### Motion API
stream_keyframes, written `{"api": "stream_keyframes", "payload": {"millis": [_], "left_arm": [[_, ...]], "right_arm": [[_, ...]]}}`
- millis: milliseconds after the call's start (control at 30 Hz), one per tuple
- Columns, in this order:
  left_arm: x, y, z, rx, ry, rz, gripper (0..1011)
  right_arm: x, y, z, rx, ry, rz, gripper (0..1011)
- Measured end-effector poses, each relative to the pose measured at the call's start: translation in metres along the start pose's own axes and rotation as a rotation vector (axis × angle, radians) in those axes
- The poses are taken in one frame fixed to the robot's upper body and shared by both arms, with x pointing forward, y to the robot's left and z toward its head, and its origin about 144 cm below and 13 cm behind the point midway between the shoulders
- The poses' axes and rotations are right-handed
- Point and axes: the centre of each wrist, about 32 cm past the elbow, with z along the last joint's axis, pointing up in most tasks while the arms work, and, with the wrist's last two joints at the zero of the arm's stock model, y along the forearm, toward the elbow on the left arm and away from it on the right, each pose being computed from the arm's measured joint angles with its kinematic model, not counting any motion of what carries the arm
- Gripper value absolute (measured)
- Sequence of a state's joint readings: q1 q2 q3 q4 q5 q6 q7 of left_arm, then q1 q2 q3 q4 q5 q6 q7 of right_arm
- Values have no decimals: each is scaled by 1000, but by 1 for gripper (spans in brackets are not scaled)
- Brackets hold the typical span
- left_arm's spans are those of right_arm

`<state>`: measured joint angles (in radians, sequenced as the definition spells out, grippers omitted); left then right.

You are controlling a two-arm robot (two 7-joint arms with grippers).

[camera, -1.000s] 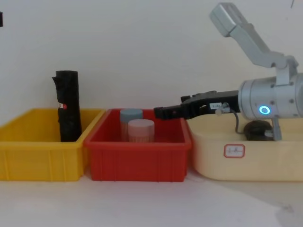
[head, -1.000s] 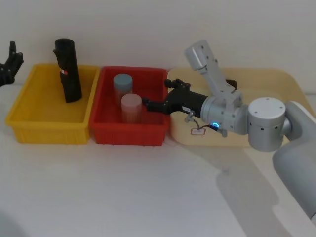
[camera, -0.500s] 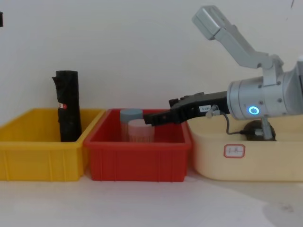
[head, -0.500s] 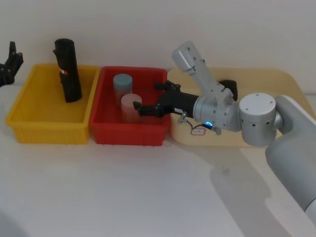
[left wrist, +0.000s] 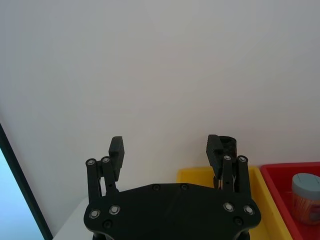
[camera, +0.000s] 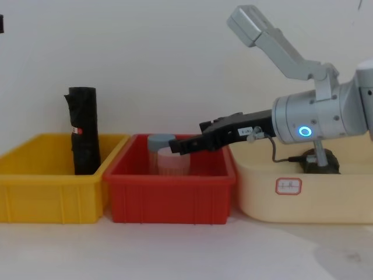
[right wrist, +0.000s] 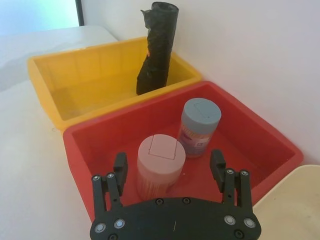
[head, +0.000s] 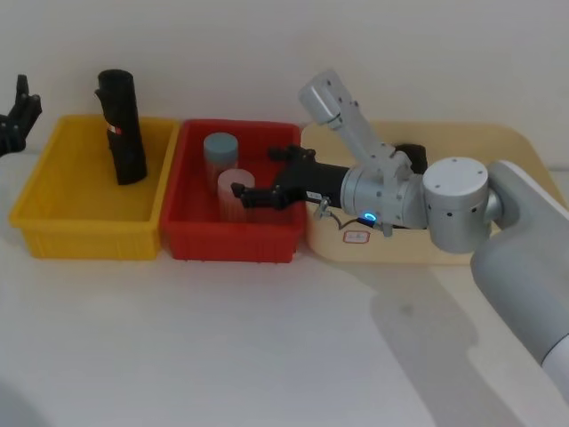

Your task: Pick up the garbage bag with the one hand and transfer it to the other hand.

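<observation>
So the garbage bag [head: 411, 152] isn't the black lump in the cream tray [head: 498, 142], tucked behind the right arm's wrist. In the chest view that lump sits low against the tray's floor [camera: 319, 161]. Most of it is hidden, so I can't tell which way its long axis runs.

Don't mix it up with the slim black roll [head: 122, 126] in the yellow bin [head: 53, 209]. That one is the garbage bag, crinkly matte plastic with a small red-and-white mark, standing on end and tipped a little toward the wall.

The right gripper [head: 242, 193] stretches out nearly level from the fat silver-grey arm, blue ring light glowing, reaching leftward over the red bin [head: 233, 242]. Its long black fingers are spread wide, and the tips sit just beside the pink-lidded jar [right wrist: 160, 170]. A grey-lidded jar [right wrist: 199, 125] stands just behind that one. Both are smooth upright cylinders.

The left gripper [head: 18, 111] hangs raised just off the yellow bin's far left corner. Its fingers are spread wide too, with nothing between them
</observation>
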<state>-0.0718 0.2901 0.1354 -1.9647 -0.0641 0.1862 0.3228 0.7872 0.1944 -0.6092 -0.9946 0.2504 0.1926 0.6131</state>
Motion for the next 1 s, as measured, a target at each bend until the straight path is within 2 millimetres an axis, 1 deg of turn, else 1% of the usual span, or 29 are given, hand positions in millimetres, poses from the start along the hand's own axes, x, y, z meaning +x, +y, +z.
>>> {"api": "stream_keyframes", "payload": {"millis": [500,1000], "left_arm": [[0,0,0,0,0,0,1001],[0,0,0,0,0,0,1001]], "right_arm": [[11,12,3,-24,33,35,1000],[17,24,-1,-62,27,32,1000]]}}
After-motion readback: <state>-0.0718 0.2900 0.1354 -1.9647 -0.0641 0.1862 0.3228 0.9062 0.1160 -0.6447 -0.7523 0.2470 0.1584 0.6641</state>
